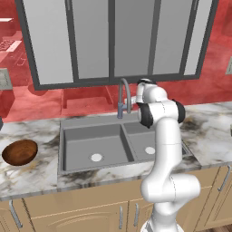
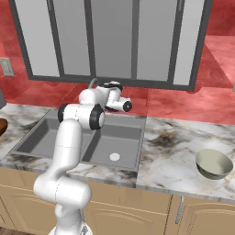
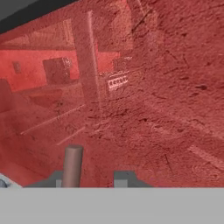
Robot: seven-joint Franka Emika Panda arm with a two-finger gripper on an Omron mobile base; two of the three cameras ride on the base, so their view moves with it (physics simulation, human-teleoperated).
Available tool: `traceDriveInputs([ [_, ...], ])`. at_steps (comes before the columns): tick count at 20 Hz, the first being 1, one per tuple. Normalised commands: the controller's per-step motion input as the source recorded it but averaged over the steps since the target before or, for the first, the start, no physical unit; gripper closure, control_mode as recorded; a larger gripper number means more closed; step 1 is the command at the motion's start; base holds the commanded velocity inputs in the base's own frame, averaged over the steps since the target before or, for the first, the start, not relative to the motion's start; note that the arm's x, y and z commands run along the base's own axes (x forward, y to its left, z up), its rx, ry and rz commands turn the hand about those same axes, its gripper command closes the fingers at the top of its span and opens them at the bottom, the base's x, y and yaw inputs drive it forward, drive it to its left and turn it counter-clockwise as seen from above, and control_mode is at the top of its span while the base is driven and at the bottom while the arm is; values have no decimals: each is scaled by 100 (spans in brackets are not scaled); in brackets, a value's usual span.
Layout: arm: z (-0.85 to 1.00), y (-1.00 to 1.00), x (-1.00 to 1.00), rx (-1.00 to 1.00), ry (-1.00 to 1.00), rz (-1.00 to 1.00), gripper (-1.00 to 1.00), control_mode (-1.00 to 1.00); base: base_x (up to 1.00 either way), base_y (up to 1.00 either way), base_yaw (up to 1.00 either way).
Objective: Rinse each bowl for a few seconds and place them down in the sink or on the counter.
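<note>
Bowls [image 1: 20,152] [image 2: 214,164] are sitting either side of the sink [image 1: 97,145]; you're handling glossy, slippery ware, so pinch a rim. Tool [image 3: 98,177] is gaping, empty.

bowls: 2 — dark reddish-brown bowl [image 1: 20,152], pale greenish-beige bowl [image 2: 214,164] | sink [image 1: 68,149]: 1, basins: 2, drains: 2 | faucet [image 1: 123,97]: 1 | wall outlets [image 2: 7,67]: 2

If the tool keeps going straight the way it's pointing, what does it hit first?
Probably the red wall behind the sink. The tool faces it, with the faucet just off its left finger; depth is unclear.
</note>
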Motion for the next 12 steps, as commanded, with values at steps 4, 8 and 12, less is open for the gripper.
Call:
traceDriveInputs([
  [4, -16, -39, 14, 5, 11, -1, 100, -100, 0, 0, 0],
  [8, -16, -48, 5, 6, 10, -1, 100, -100, 0, 0, 0],
  [12, -18, -50, 2, 6, 9, -1, 100, -100, 0, 0, 0],
])
